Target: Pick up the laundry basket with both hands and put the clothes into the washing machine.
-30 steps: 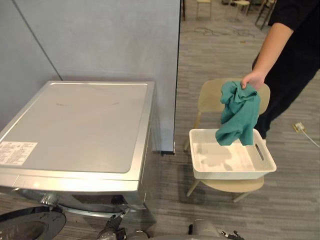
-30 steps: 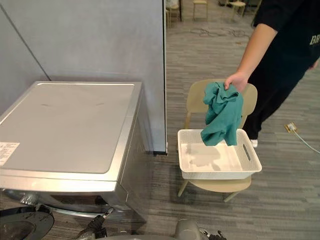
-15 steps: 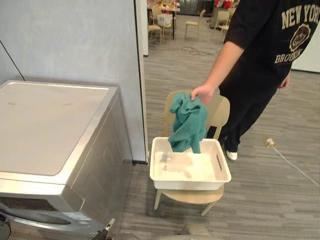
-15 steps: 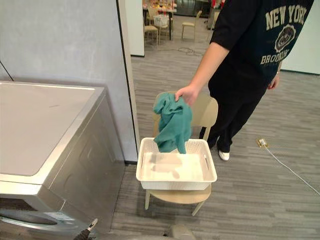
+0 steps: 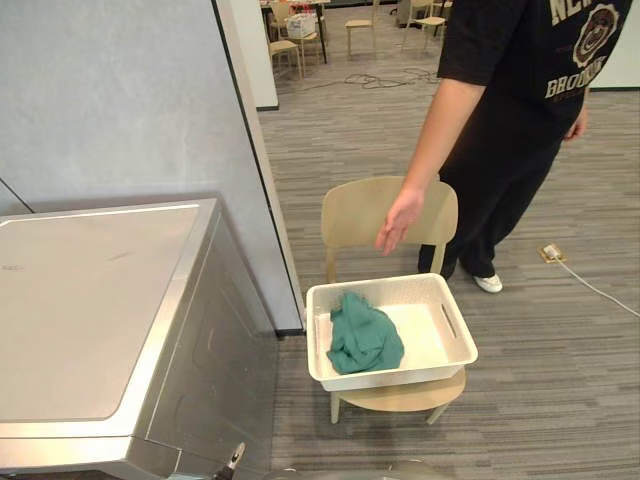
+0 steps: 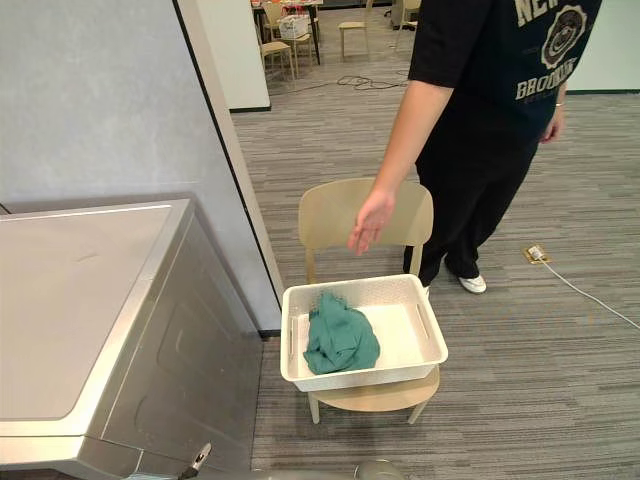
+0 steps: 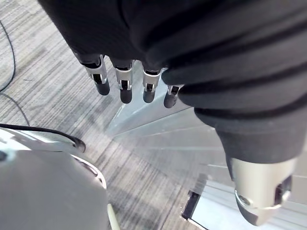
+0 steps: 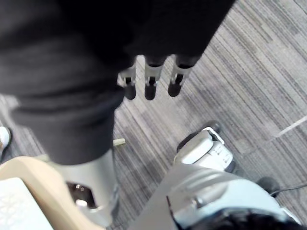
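Left eye view: laundry basket (image 5: 390, 377) loaded and waiting on the chair (image 5: 362, 210)

The white basket is seen sitting on the seat of the pale wooden chair, just beside the silver washing machine (image 5: 90, 300). A teal garment (image 5: 363, 337) is bunched in the half of the basket nearer the machine. A person's hand (image 5: 398, 220) is held open above the basket, touching nothing.

The left robot hand (image 7: 125, 88) is shown with fingers straight, hanging over the carpet with nothing held. The right robot hand (image 8: 149, 86) is seen likewise, extended and empty.

The basket is judged stiff and light: perforated plastic with one soft cloth inside, so little weight is expected, though the load sits off-centre. A cut-out handle slot (image 5: 449, 320) is visible in one short end wall. The two short ends are judged the places to be gripped, one per hand, with the basket kept level so the cloth is not tipped out.

Grey striped carpet (image 5: 560, 390) is laid all around. A blue-grey partition (image 5: 120, 100) is stood behind the machine, and more chairs (image 5: 285, 50) are glimpsed far back.
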